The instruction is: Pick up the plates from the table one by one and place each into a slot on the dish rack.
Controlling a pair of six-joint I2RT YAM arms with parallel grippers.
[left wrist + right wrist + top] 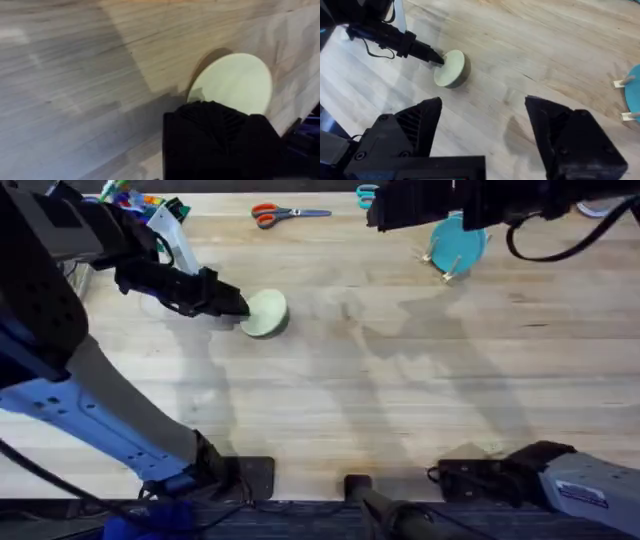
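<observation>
A pale yellow plate (267, 314) sits left of the table's (400, 400) middle, its near edge raised above its own shadow (235, 82). My left gripper (240, 305) reaches in from the left and is pinched on the plate's rim (441, 60). At the back right a blue plate (462, 248) stands on edge in the dish rack (447, 272), whose peg tips (621, 84) also appear in the right wrist view. My right gripper (378, 213) hovers high beside the rack, open and holding nothing (485, 135).
Orange-handled scissors (272, 215) lie at the back centre. Teal-handled scissors (366, 195) lie beside them. Colourful clutter (150, 205) fills the back left corner. Bare wood spreads across the middle and front of the table.
</observation>
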